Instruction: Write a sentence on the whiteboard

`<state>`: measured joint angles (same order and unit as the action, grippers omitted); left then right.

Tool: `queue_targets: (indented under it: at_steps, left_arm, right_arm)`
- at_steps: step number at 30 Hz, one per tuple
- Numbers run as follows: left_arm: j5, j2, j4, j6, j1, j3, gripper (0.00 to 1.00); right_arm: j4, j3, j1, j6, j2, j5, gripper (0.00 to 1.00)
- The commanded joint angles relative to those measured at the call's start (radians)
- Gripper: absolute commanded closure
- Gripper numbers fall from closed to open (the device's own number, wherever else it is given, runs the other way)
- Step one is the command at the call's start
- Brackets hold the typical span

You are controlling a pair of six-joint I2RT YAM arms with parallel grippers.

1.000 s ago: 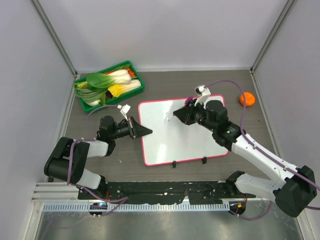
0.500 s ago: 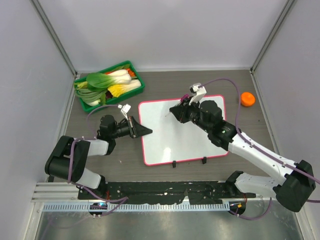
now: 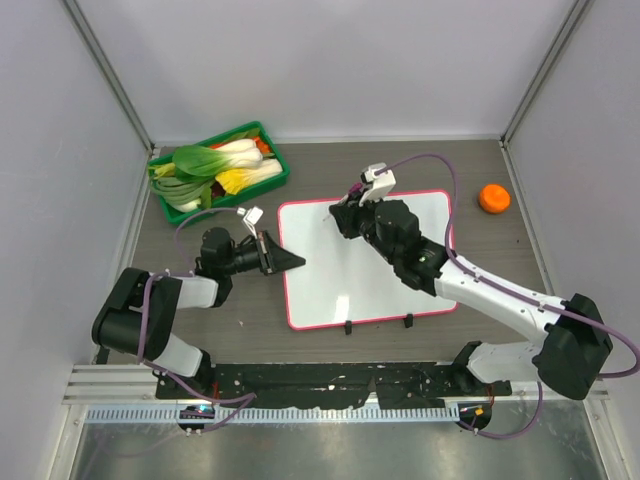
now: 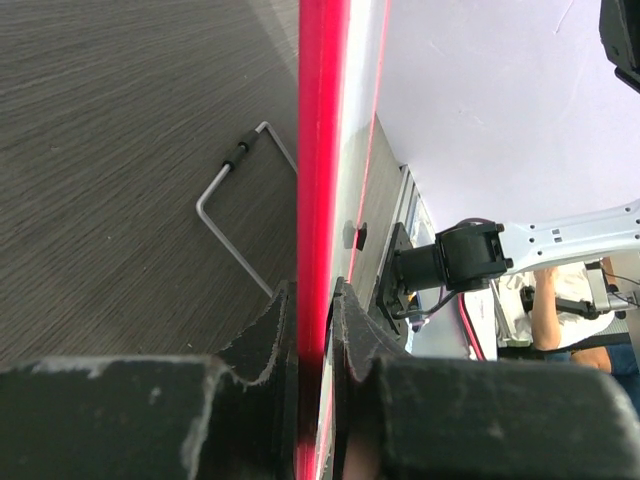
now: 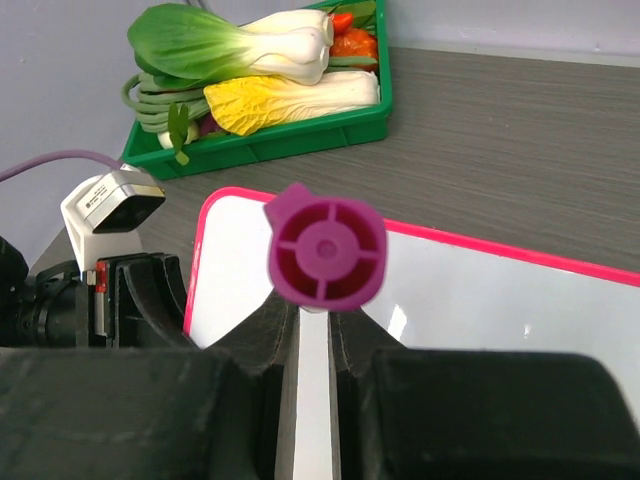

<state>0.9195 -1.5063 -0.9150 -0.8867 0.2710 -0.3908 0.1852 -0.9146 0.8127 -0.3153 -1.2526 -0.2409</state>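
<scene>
The whiteboard (image 3: 345,285) stands propped up in the middle of the surface (image 3: 480,160), with no sentence showing on it yet. Left tool (image 4: 315,330) is pinched on its pink frame (image 4: 320,120), a sound spot, because the board looks light, stiff and glossy and would likely skate under pen pressure. Right tool (image 5: 313,325) is clamped on the purple marker (image 5: 326,243), a slim hard barrel.

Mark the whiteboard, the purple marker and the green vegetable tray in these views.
whiteboard (image 3: 340,290), top external view, on the bare white writing surface.
purple marker (image 5: 326,247), right wrist view, on its round end facing the camera.
green tray (image 5: 300,142), right wrist view, on its near side wall.
</scene>
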Motion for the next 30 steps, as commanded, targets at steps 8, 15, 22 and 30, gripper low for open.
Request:
queue_targets:
  at_steps: [8, 15, 22, 30]
  left_arm:
    - [-0.102, -0.071, 0.182, 0.149, 0.005, 0.003, 1.0]
    - [-0.102, -0.066, 0.182, 0.149, 0.005, 0.006, 1.0]
    - [-0.099, -0.066, 0.18, 0.147, 0.005, 0.006, 1.0]
    - [-0.094, -0.074, 0.173, 0.143, 0.005, 0.006, 1.0]
  right_arm:
    - [0.155, -0.056, 0.019, 0.024, -0.053, -0.07, 0.99]
    - [0.178, -0.072, 0.017, 0.028, -0.099, -0.098, 0.99]
    - [0.18, -0.087, 0.017, 0.028, -0.142, -0.107, 0.99]
    - [0.165, -0.06, 0.019, 0.027, -0.15, -0.127, 0.99]
